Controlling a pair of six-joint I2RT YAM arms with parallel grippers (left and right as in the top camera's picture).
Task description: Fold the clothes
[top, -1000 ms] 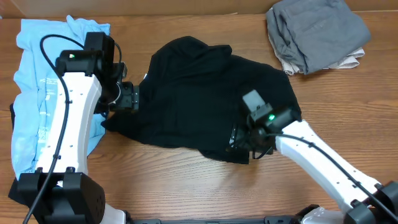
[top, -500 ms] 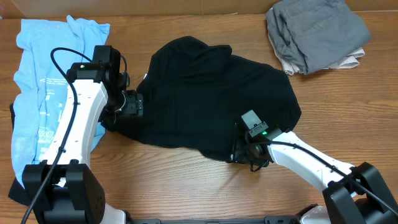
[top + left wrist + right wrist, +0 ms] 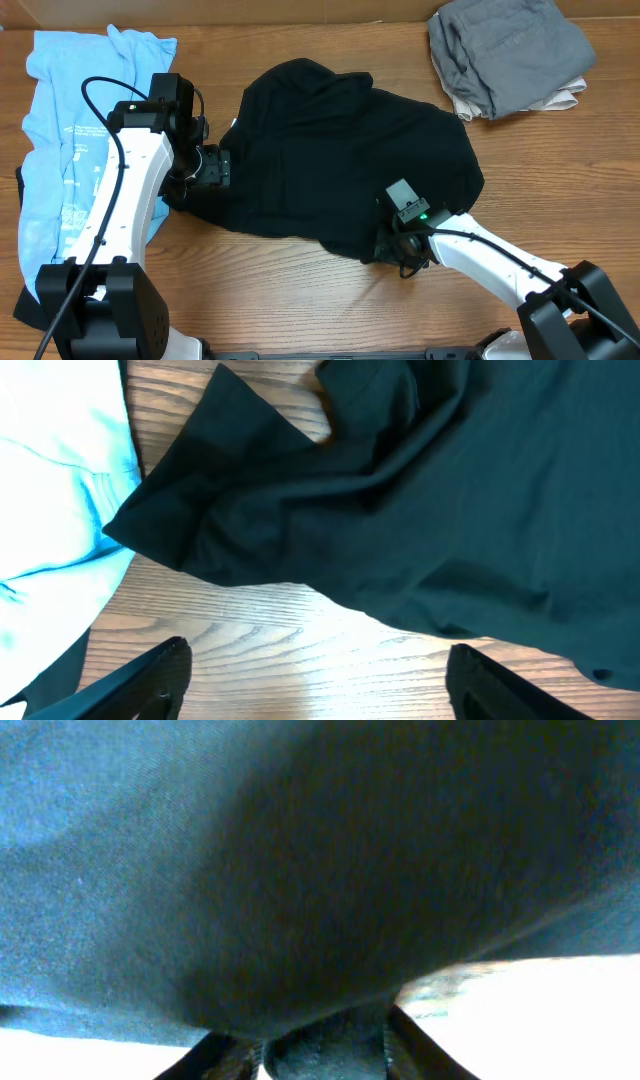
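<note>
A black shirt (image 3: pixel 340 150) lies crumpled across the middle of the wooden table. My left gripper (image 3: pixel 205 168) is open at the shirt's left edge, near a loose black corner (image 3: pixel 190 510); its fingers (image 3: pixel 315 685) are spread wide over bare wood with nothing between them. My right gripper (image 3: pixel 392 250) is at the shirt's front hem, its fingers (image 3: pixel 325 1055) closing on a fold of the black fabric (image 3: pixel 300 870), which fills the right wrist view.
A light blue garment (image 3: pixel 70 140) lies along the left side, partly under my left arm; it also shows in the left wrist view (image 3: pixel 50 480). A folded grey and beige pile (image 3: pixel 505 55) sits at the back right.
My right gripper has slid down and left to the shirt's front hem and is closing on the fabric. My left gripper lowered slightly at the shirt's edge.
</note>
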